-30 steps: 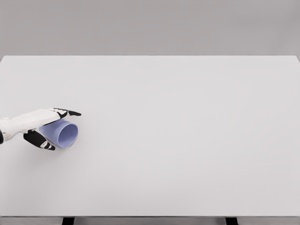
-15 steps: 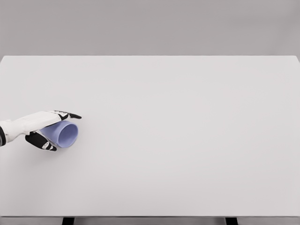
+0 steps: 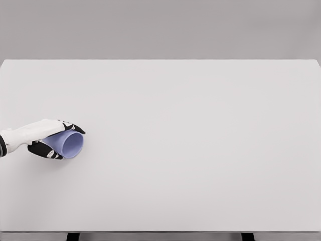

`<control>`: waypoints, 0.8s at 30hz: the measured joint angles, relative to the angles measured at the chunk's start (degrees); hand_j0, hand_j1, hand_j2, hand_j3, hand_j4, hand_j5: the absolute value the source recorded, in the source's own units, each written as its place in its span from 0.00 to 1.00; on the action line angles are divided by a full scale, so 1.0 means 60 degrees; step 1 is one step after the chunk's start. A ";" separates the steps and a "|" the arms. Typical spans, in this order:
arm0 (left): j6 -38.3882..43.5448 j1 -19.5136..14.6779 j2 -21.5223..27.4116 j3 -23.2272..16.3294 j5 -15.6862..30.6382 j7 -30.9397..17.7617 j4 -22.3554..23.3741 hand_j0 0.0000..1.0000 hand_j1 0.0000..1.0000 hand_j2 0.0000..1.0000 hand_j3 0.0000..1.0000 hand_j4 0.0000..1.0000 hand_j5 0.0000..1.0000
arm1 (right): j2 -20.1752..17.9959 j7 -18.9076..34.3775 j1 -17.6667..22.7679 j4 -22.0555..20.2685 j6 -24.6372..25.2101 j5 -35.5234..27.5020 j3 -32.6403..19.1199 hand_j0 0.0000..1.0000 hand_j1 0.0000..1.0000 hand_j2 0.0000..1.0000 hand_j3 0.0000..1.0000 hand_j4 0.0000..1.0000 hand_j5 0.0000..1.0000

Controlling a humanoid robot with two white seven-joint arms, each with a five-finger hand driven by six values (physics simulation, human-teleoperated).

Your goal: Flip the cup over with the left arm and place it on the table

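A smooth, pale lavender cup [image 3: 70, 144] lies on its side at the left edge of a broad, matte white surface [image 3: 190, 140], roughly midway between near and far. It has a plain tapered round shape, with its open circular mouth turned toward the right and slightly toward the near side, so the lighter interior shows. The left hand [image 3: 47, 138], glossy white with black pads, comes in low from the left, its forearm almost level with the surface. Its fingers [image 3: 74, 127] curl over the top of the cup's wall while the thumb [image 3: 46, 150] wraps under the near side, pinching the cup between them. The cup's narrower base end is hidden inside the palm.
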 measured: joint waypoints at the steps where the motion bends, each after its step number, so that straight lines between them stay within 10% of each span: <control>1: 0.0004 0.0000 0.0003 0.0001 0.0003 -0.0015 0.0000 0.73 0.73 0.73 0.73 0.73 0.73 | 0.0000 0.0000 0.0000 0.0000 0.0000 0.0000 0.0000 1.00 1.00 1.00 1.00 1.00 1.00; 24: 0.0008 -0.1054 -0.0516 0.0179 0.1181 -0.0050 -0.0004 0.67 0.67 0.67 0.67 0.67 0.67 | 0.0000 0.0000 0.0000 0.0000 0.0000 -0.0003 0.0000 1.00 1.00 1.00 1.00 1.00 1.00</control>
